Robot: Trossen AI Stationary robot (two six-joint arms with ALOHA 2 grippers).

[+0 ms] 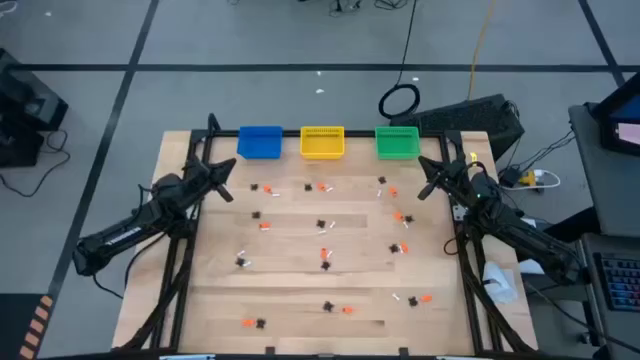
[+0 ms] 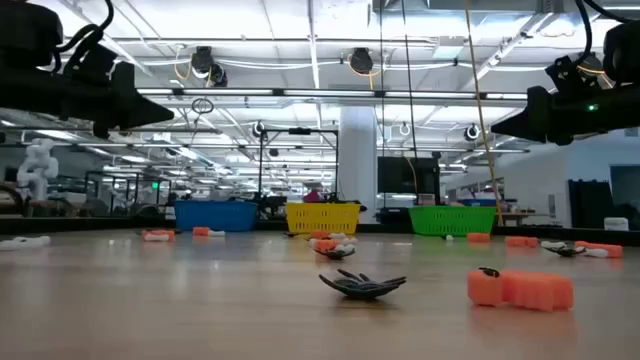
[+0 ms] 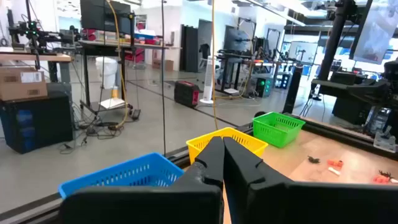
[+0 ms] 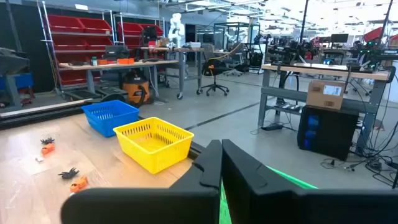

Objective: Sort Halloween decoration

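Both arms reach in from the worktop's side edges, raised above it. The left gripper (image 1: 228, 192) points toward the blue bin (image 1: 260, 141), the right gripper (image 1: 425, 190) toward the green bin (image 1: 397, 141); each has its fingers pressed together, holding nothing. The Halloween decoration (image 1: 323, 254) lies scattered across the worktop (image 1: 290, 310), its small pieces pointing no common way. A yellow bin (image 1: 322, 142) stands mid-row along the far edge.
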